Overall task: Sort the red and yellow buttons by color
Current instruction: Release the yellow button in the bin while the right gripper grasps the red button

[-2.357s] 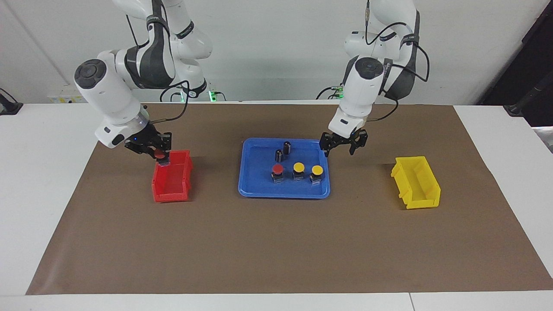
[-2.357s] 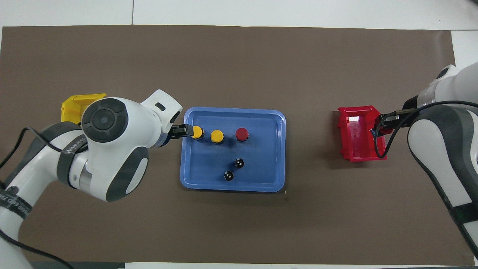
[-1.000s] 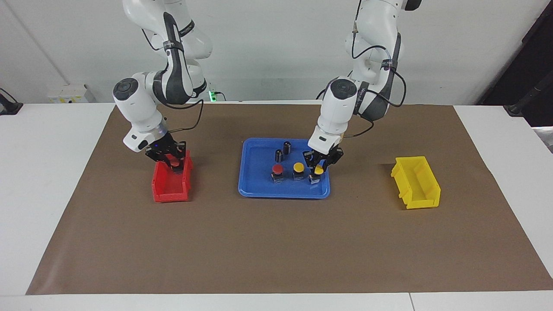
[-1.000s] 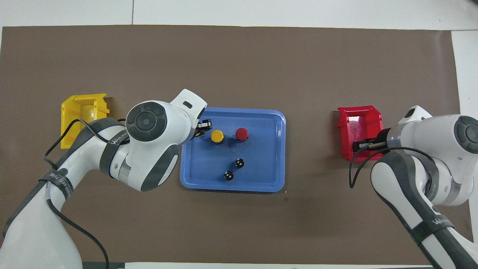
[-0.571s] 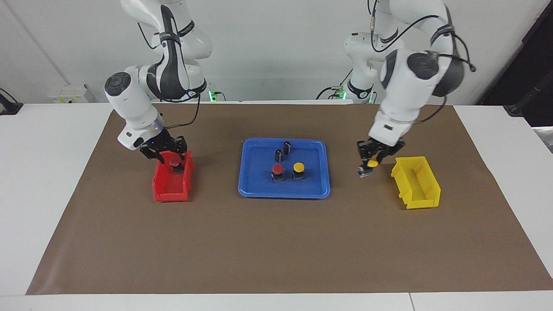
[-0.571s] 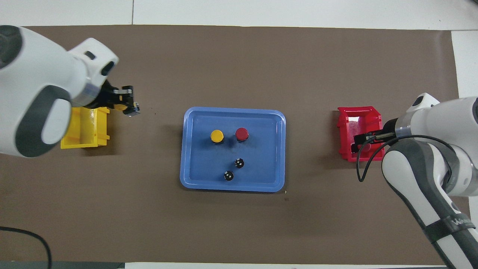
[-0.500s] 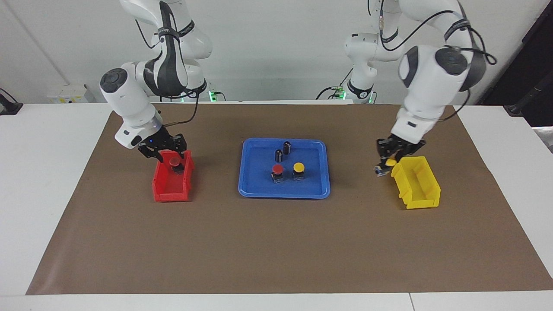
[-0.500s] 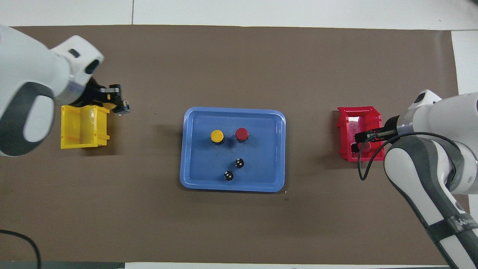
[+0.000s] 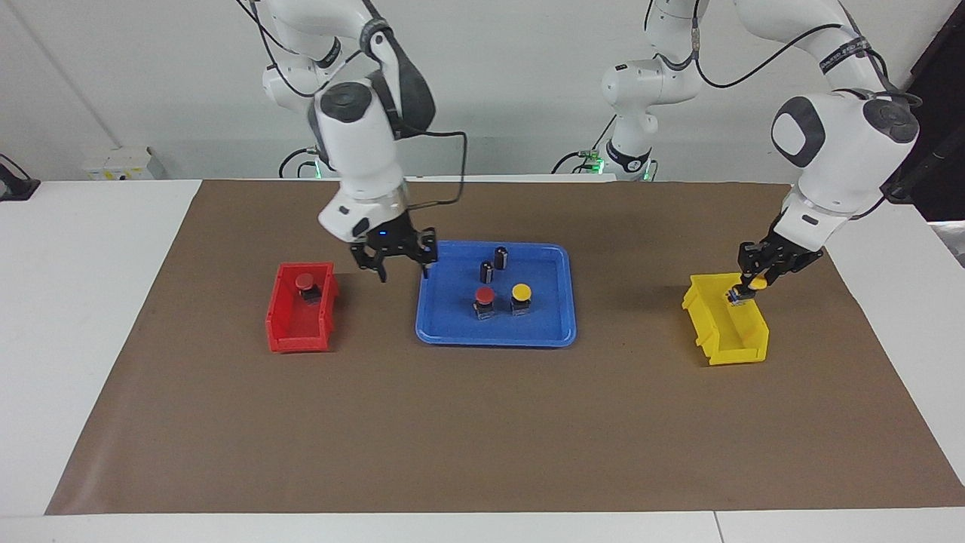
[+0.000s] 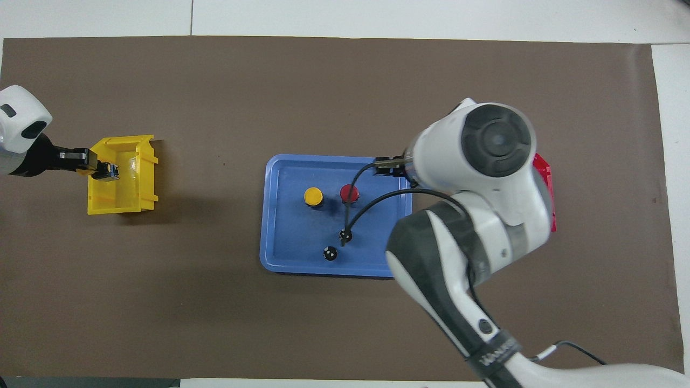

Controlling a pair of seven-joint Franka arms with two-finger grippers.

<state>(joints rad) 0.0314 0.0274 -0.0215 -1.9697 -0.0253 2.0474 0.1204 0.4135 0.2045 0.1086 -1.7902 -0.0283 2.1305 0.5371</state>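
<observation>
Facing view: the left hand (image 9: 748,289), in the middle band of the frame at the left arm's end of the bench (image 9: 75,339), is clamped on a yellow button (image 9: 757,283) and hangs over the end of the yellow bin (image 9: 697,313) that sits higher in the frame. The button looks tilted in the grip. The right hand (image 9: 392,268), fingers spread wide and holding nothing, hangs over the gap between the red bin (image 9: 298,339) and the blue tray (image 9: 494,339), just up from frame centre.

One red button (image 9: 304,281) lies in the red bin. A second red button (image 9: 485,294) and a second yellow button (image 9: 521,291) stand side by side mid-tray, with two dark cylinders (image 9: 501,256) just above them in the frame.

Risks, as I judge them: released this close to the bin's end wall, the tilted button could strike the rim and bounce out. The tray's red button stands tight beside its yellow neighbour, so a wide-open descent may knock that one over, or brush a cylinder.

A brown mat (image 9: 482,422) covers the white bench; a plain pale wall (image 9: 490,90) fills the top of the frame
</observation>
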